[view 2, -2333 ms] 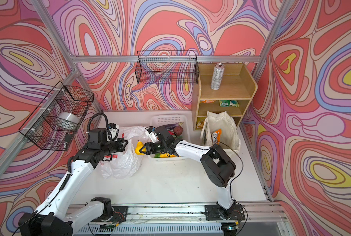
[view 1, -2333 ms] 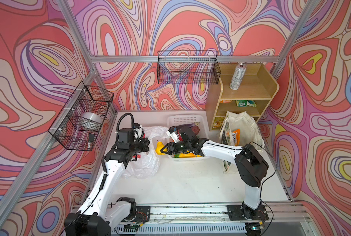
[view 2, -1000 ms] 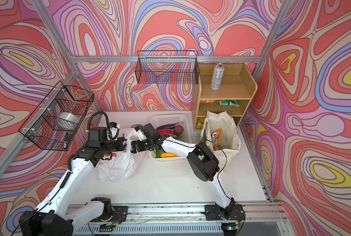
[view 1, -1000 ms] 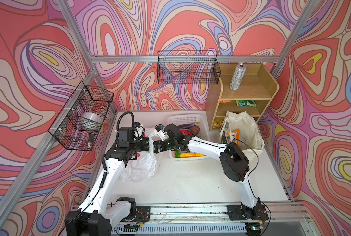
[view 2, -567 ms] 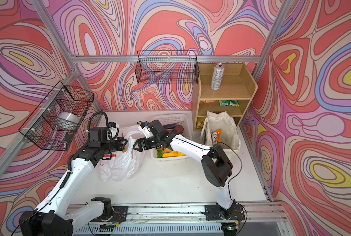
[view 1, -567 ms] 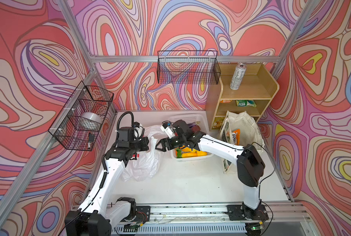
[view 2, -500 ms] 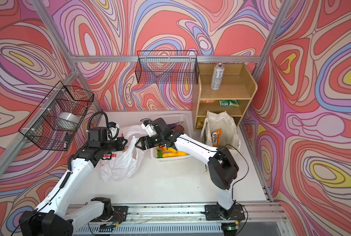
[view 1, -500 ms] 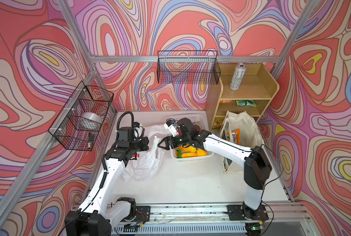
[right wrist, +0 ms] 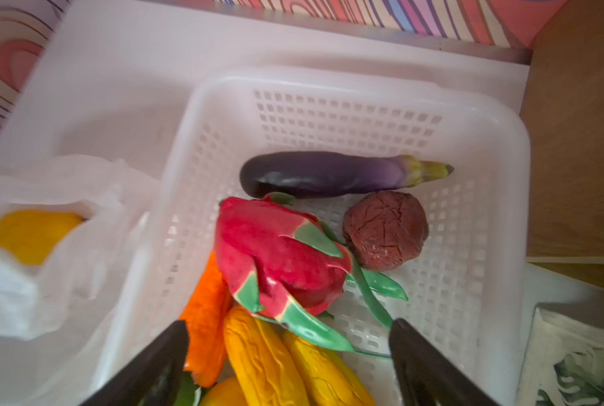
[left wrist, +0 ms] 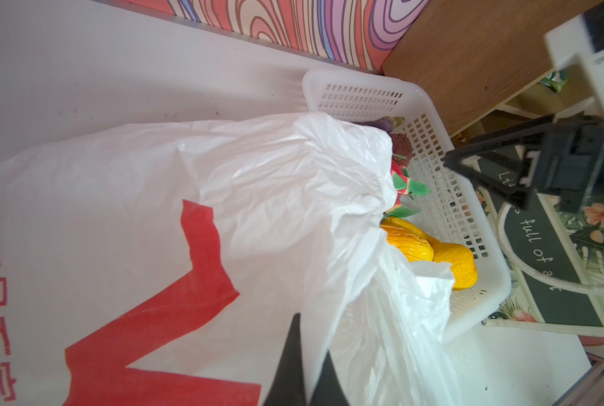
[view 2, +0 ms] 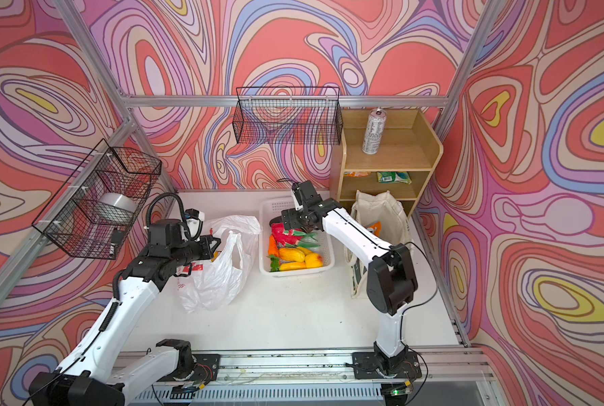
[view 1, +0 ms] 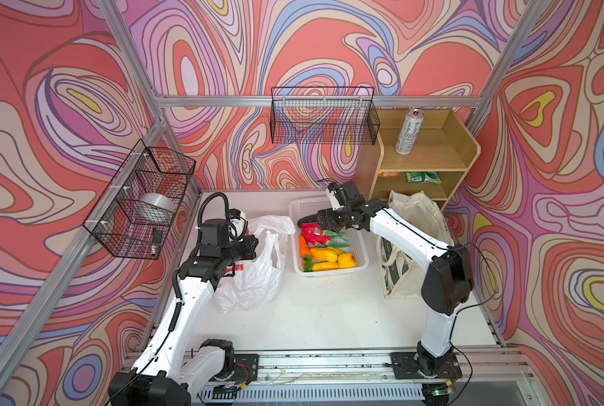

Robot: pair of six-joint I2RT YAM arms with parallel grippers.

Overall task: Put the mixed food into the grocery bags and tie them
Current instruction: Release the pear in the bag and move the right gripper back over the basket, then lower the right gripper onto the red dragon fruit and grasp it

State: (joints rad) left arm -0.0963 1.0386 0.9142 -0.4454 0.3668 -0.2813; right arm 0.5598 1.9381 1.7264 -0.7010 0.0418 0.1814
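The white plastic grocery bag [view 1: 258, 270] with red letters stands left of the white lattice basket [view 1: 330, 272]. My left gripper [left wrist: 311, 337] is shut on the bag's rim, holding its mouth up. A yellow fruit [right wrist: 33, 233] lies inside the bag. My right gripper [right wrist: 288, 327] hangs open over the basket, empty, just above the pink dragon fruit [right wrist: 283, 256]. Around that fruit lie a purple eggplant [right wrist: 328, 174], an orange carrot [right wrist: 205, 316], long yellow squashes [right wrist: 258, 362] and a dark red round fruit [right wrist: 385, 228]. The cream canvas tote [view 1: 413, 225] stands right of the basket.
A wooden shelf [view 1: 427, 158] at the back right holds a tall silver can [view 1: 409, 131] and snack packets [view 1: 422, 177]. Black wire baskets hang on the back wall [view 1: 323, 116] and the left wall [view 1: 142, 200].
My right gripper has drawn back from the plastic bag's mouth to over the basket's far end and stands wide open. The left gripper keeps its hold on the bag.
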